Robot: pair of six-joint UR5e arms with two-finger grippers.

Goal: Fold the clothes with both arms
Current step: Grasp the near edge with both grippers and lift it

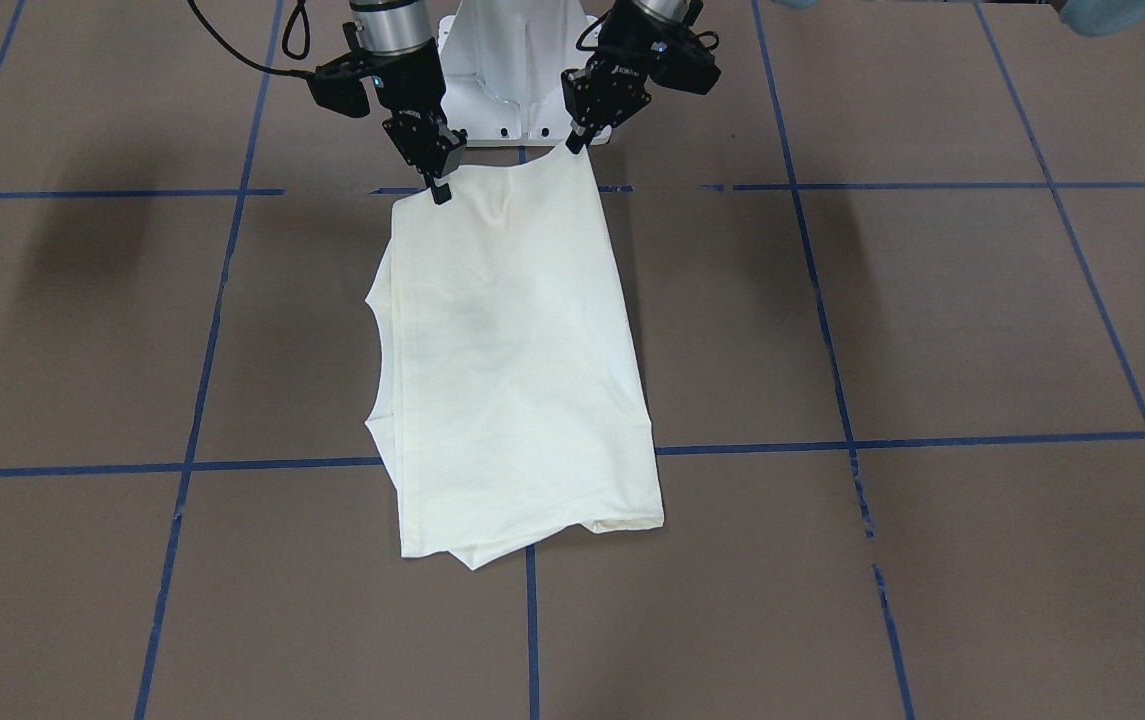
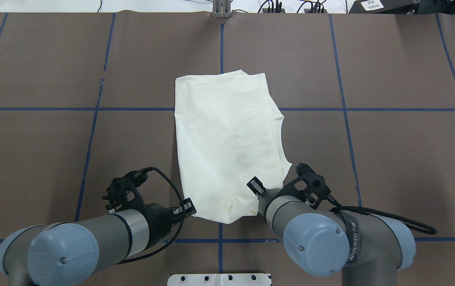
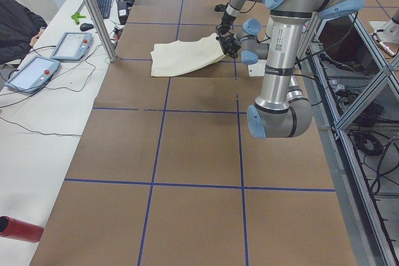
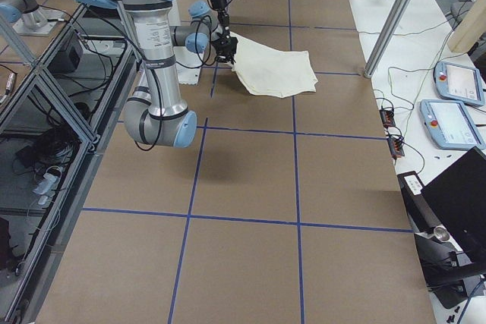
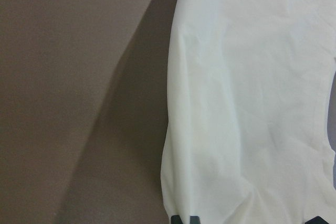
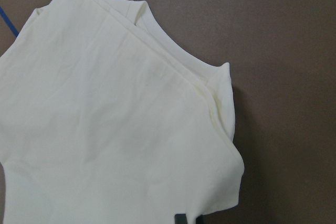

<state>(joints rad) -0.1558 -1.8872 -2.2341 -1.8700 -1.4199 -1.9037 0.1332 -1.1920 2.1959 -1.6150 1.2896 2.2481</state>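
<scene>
The cream-white T-shirt lies folded into a long rectangle, plain side up, with no print showing. It also shows in the overhead view. Its edge nearest the robot is raised off the table. My left gripper is shut on one near corner and my right gripper on the other. In the overhead view the left gripper and right gripper flank that edge. Both wrist views are partly filled with cream cloth.
The brown table carries a grid of blue tape lines. The white base block stands just behind the grippers. A metal post stands at the far edge. Control tablets lie on a side bench.
</scene>
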